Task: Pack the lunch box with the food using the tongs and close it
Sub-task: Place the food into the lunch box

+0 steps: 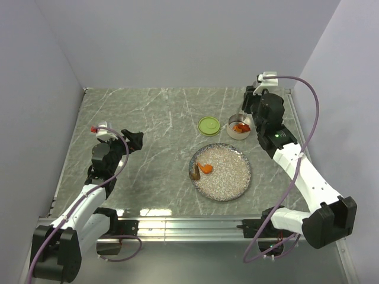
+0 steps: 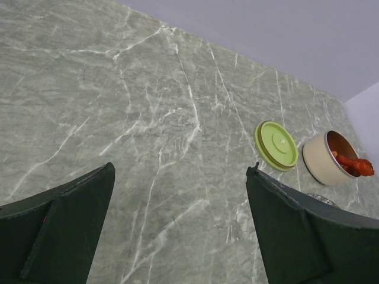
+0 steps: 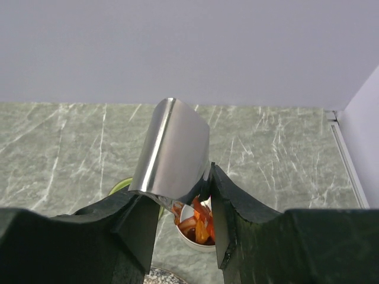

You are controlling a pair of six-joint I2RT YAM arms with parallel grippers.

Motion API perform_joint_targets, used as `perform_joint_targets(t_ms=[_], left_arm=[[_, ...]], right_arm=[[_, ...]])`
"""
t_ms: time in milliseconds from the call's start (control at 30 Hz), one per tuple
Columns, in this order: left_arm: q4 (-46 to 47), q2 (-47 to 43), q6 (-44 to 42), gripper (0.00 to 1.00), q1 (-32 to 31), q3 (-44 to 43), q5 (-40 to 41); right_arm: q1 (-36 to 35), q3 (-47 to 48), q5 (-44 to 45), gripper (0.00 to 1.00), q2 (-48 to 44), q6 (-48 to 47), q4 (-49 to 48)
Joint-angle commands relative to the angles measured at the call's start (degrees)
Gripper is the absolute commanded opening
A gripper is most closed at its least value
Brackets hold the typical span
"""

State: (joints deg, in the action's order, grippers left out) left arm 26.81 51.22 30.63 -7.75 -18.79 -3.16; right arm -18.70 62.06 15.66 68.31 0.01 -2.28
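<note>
right now my right pincer is clenching around the tongs, squeezing their two arms just below the bent steel end, and it is hanging over the lunch box. the tin is sitting toward the far right corner of the bench, with red and orange food lying inside it. the lime-green lid is lying flat just beside it on its left, so the box is standing open. my left pincer is hovering released, jaws wide, holding nothing, over the left side of the bench, well apart from everything.

the plate is resting closer to the near edge, right of middle. an orange piece and a brown piece are waiting on it, touching each other. so i am judging the packing as mostly done, not finished.

what is worrying me: the tong tips are hiding behind my own fingers, so i cannot tell whether they are touching the tin. if i am careless in lifting away, they could be catching the rim and tipping or dragging the tin. if my squeeze is slackening too far, the tongs could be sliding out of my hold. one red piece is poking above the rim, and that could be keeping the lid from seating.
</note>
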Motion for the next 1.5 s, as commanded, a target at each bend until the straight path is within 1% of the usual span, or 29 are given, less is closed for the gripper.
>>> perform_joint_targets(t_ms=[0, 233, 300, 333, 367, 467, 633, 767, 900, 1133, 1267, 1467], left_arm=[[3.3, 0.0, -0.7, 0.99, -0.2, -1.9, -0.7], [3.2, -0.2, -0.8, 0.99, -0.2, -1.8, -0.6], [3.3, -0.2, -0.8, 1.00, -0.2, -1.8, -0.6], [3.3, -0.2, -0.8, 1.00, -0.2, -1.8, -0.8], [3.3, -0.1, -0.8, 0.99, -0.2, -1.8, -0.9], [3.3, -0.2, -0.8, 1.00, -0.2, -1.8, -0.9], [3.3, -0.2, -0.8, 0.99, -0.2, -1.8, -0.7], [3.3, 0.0, -0.8, 1.00, -0.2, -1.8, -0.9], [3.3, 0.0, -0.8, 0.99, -0.2, -1.8, -0.9], [3.3, -0.2, -0.8, 0.99, -0.2, -1.8, -0.8], [3.4, -0.2, -0.7, 0.99, -0.2, -1.7, -0.8], [3.7, 0.3, -0.7, 0.99, -0.2, -1.7, -0.8]], right_arm=[[0.3, 1.0, -0.7, 0.44, -3.5, -1.2, -4.0], [-0.5, -1.8, -1.6, 0.43, -7.1, -0.1, -3.4], [-1.3, -3.4, 0.7, 0.43, -8.6, -0.1, -3.1], [-1.3, -3.9, 1.3, 0.43, -9.0, 1.4, -2.9], [-1.3, -4.6, 3.4, 0.43, -9.1, 1.7, -2.7], [-1.4, -4.9, 6.0, 0.41, -8.2, 2.8, -0.7], [-1.3, -8.9, 7.5, 0.39, -9.7, 5.3, -0.5], [-1.3, -9.8, 10.9, 0.39, -10.7, 6.5, 1.9], [-1.4, -11.4, 11.1, 0.39, -11.4, 7.5, 3.3], [-1.1, -10.2, 11.8, 0.39, -7.8, 6.6, 2.5], [-0.6, -9.1, 11.2, 0.39, -5.0, 5.6, -0.3], [0.1, -5.3, 11.5, 0.38, -0.5, 3.6, -2.2]])
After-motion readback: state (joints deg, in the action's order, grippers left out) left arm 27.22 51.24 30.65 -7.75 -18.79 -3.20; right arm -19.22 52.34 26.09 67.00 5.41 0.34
